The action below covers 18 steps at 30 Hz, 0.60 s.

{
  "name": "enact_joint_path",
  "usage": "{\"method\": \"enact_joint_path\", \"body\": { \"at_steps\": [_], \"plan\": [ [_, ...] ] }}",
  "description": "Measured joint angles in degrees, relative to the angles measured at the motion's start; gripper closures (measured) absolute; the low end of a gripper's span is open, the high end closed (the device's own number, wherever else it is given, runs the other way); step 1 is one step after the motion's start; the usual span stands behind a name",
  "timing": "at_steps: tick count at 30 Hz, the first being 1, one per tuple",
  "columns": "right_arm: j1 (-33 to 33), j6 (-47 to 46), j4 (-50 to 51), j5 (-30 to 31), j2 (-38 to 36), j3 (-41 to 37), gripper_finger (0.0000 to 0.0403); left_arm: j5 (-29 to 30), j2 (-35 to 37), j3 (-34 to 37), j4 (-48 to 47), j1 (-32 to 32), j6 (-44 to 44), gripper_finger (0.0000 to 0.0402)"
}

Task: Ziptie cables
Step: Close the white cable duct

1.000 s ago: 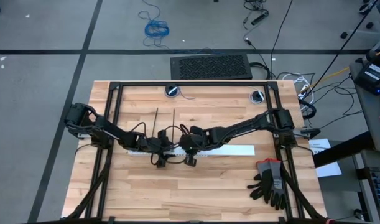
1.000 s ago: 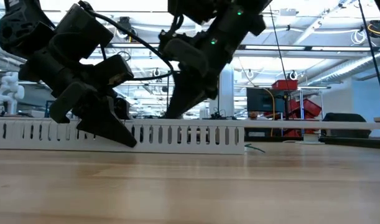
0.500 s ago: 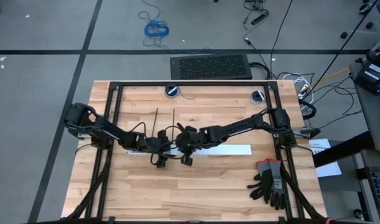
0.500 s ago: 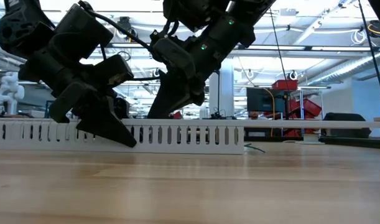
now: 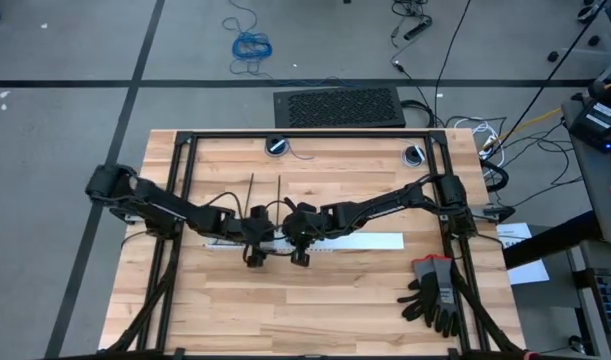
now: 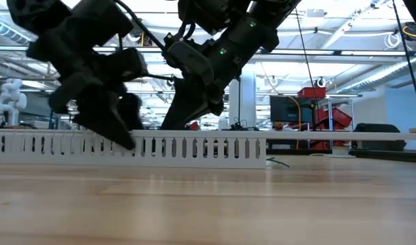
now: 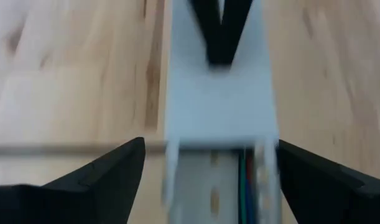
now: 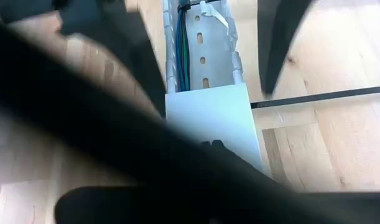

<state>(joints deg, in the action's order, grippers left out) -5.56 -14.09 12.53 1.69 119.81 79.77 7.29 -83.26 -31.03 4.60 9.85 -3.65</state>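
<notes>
At frame centre, the left gripper (image 5: 253,252) straddles the white slotted strip (image 5: 375,241) with fingers spread, holding nothing; the right gripper (image 5: 300,252) is pinched shut beside it. The cables (image 8: 181,46) lie inside the strip (2 zipties (image 5: 266,195) sit above). Risk: descending fingers could snag the strip's wall and drag it.

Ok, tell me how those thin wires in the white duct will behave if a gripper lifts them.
The wires look very thin and run loose along the duct, so they would probably sag and splay rather than stay straight. They seem light for their length, so lifting should take little force. Thin strands like these might slip from a pinch unless they are gathered first.
</notes>
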Motion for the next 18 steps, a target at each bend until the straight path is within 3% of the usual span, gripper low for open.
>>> {"method": "enact_joint_path", "body": {
  "at_steps": [3, 6, 15, 18],
  "plan": [
    [0.0, 0.05, 0.22, -0.14, 0.0, 0.02, 0.0403, 1.2, 3.88, 0.21, -6.45, 0.03, -0.55, 0.0061],
    [0.0, 0.17, 0.23, -0.14, 0.0, 0.0, 0.0403, 1.31, 7.36, 3.13, -5.22, 0.09, -0.79, 0.0061],
    [0.0, -0.04, 0.81, -0.22, -0.02, 0.03, 0.0403, 1.29, 9.17, 18.49, 22.78, -0.04, 0.88, 0.0061],
    [0.0, -0.2, 0.88, -0.32, -0.02, 0.04, 0.0403, 1.35, 9.13, 21.0, 27.55, -0.04, -0.07, 0.0061]
  ]
}}
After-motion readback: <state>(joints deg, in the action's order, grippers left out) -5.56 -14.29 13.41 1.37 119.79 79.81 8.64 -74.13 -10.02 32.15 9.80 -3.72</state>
